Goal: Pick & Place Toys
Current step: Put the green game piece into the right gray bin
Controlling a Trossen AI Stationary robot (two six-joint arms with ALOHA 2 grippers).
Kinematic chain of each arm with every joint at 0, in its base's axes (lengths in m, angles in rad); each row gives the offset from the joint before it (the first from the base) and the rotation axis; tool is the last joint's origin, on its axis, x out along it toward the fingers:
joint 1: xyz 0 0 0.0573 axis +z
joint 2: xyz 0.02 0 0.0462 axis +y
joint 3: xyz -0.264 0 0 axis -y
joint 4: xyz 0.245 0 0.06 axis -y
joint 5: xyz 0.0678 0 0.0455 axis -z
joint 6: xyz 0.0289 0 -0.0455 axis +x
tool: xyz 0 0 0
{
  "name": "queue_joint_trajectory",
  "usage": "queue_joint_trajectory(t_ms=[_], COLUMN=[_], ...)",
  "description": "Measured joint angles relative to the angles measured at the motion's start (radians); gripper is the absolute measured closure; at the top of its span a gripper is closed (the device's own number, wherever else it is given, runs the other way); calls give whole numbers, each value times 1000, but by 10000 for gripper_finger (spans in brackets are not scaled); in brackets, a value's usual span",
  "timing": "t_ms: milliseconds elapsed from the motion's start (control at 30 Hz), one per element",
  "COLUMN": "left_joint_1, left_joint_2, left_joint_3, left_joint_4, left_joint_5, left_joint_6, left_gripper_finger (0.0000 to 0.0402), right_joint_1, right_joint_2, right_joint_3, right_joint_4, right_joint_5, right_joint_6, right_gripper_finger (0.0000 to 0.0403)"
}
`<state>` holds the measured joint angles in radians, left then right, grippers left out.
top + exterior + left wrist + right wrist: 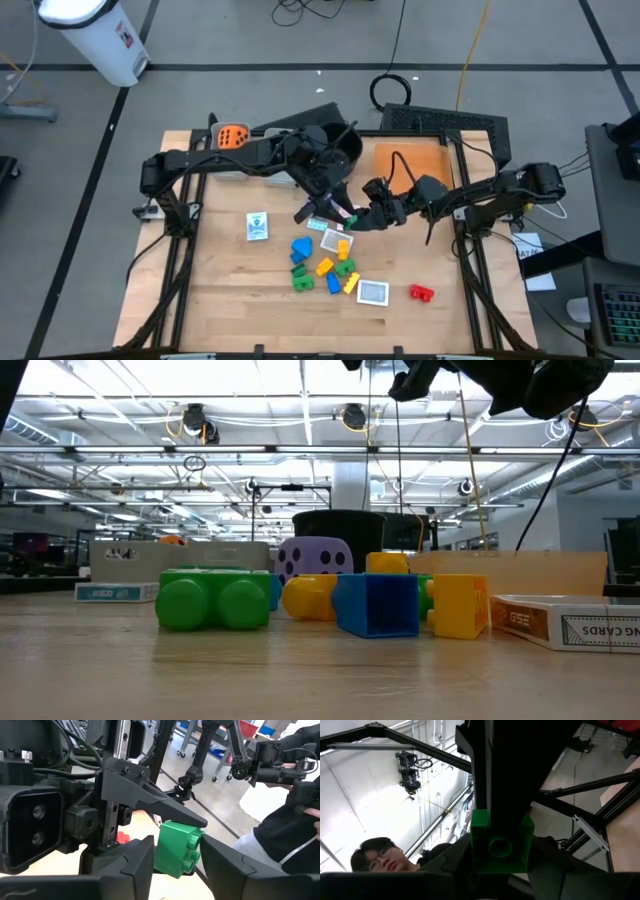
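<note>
A green block (177, 847) hangs in mid-air over the middle of the table, and both grippers are shut on it. My left gripper (177, 857) reaches in from the table's left (338, 210). My right gripper (500, 865) reaches in from the right (372, 216). Below them, several blue, yellow and green blocks (322, 265) lie in a loose heap on the wood. A red block (421, 293) and picture cards (257, 226) (372, 291) lie apart from it. A purple die (315, 557) rests behind the heap. An orange die (232, 137) sits at the far left. My left gripper pinches the green block between its two fingers, on two opposite sides (161, 851); the studded face (194, 851) is turned toward one finger. The fingers come nearly level from the table's left. The block is lifted clear of the table. My right gripper pinches the same block on its other pair of sides (477, 845), coming from the table's right and slanting upward. The block's hollow underside (500, 846) faces this wrist. One of its fingers (170, 807) lies along the block's upper side.
A round black pot (340, 150) stands at the far middle, with a grey bin (235, 165) to its left and an orange-brown board (410, 160) to its right. A card box (570, 622) lies at the near right. A person shows beyond the table.
</note>
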<state>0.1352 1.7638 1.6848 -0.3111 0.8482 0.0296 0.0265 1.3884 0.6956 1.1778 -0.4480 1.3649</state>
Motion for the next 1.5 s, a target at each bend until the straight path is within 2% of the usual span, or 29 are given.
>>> queue_joint_trajectory(t_ms=[133,267,533,767,1000,1267,1500], left_joint_1=[0,0,-1,0,0,6,52], left_joint_2=[0,0,0,0,0,0,-3], left_joint_3=[0,0,0,0,0,0,0], left_joint_4=[1,1,2,6,25,25,22], left_joint_5=[-1,-1,0,1,23,-14,11], left_joint_6=[-6,-5,1,14,-11,-13,-65], left_gripper_finger=[219,229,297,335,397,358,334], right_joint_1=[0,0,-1,-1,-3,-16,-72], right_joint_2=[0,0,0,0,0,0,0], right_joint_3=[0,0,0,0,0,0,0], right_joint_4=[0,0,1,0,-2,0,-1], right_joint_5=[0,-1,-3,-1,14,7,7], right_joint_6=[0,0,1,0,-24,-50,-79], right_gripper_finger=[256,254,255,253,231,254,261])
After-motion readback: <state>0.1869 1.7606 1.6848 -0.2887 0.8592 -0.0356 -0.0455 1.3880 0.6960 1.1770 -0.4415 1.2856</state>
